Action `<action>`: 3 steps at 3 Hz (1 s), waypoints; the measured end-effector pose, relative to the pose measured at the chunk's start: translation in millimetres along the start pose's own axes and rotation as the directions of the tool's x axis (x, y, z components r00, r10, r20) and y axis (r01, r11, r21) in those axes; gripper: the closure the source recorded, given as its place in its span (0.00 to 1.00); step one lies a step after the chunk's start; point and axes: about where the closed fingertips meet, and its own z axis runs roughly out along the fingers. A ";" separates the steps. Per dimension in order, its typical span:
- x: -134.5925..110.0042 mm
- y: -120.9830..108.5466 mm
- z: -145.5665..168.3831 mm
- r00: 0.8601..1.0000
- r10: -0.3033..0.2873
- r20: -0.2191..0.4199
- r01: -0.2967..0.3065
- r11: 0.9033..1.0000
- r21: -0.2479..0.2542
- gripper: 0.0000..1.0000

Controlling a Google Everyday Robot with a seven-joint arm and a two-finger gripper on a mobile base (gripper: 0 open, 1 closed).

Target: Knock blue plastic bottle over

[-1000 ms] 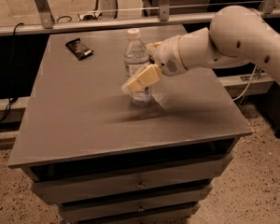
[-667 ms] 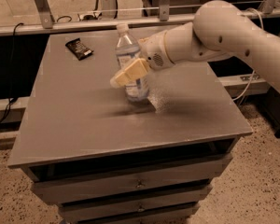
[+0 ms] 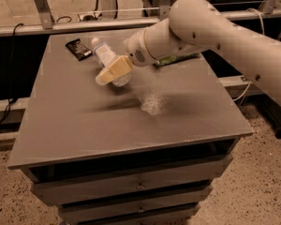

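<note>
The blue plastic bottle (image 3: 104, 54) is a small clear bottle with a white cap and a pale label. It leans steeply toward the far left of the grey table (image 3: 75, 125), cap end up and away. My gripper (image 3: 113, 70) has tan fingers (image 3: 118, 66) spread apart and lies against the bottle's lower part, covering its base. It holds nothing. The white arm (image 3: 201, 27) reaches in from the right.
A black snack packet (image 3: 78, 49) lies at the far left of the table, just beyond the bottle's cap. A green snack bag (image 3: 178, 59) lies partly hidden behind the arm. Drawers (image 3: 131, 186) sit under the tabletop. A metal rail (image 3: 70, 26) runs along behind the table.
My gripper has swept left and toward the back of the table. The bottle, upright a second ago, has tipped over to the left under the push.
</note>
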 end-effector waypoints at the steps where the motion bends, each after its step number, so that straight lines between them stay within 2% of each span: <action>1: 9.3 -0.8 8.8 1.000 0.011 -0.029 -0.011 1.000 -0.005 0.00; 2: 20.3 -10.5 -0.2 0.999 0.000 -0.037 -0.001 1.000 -0.010 0.00; 3: 39.2 -35.1 -36.8 0.999 -0.038 -0.019 0.037 0.999 -0.018 0.00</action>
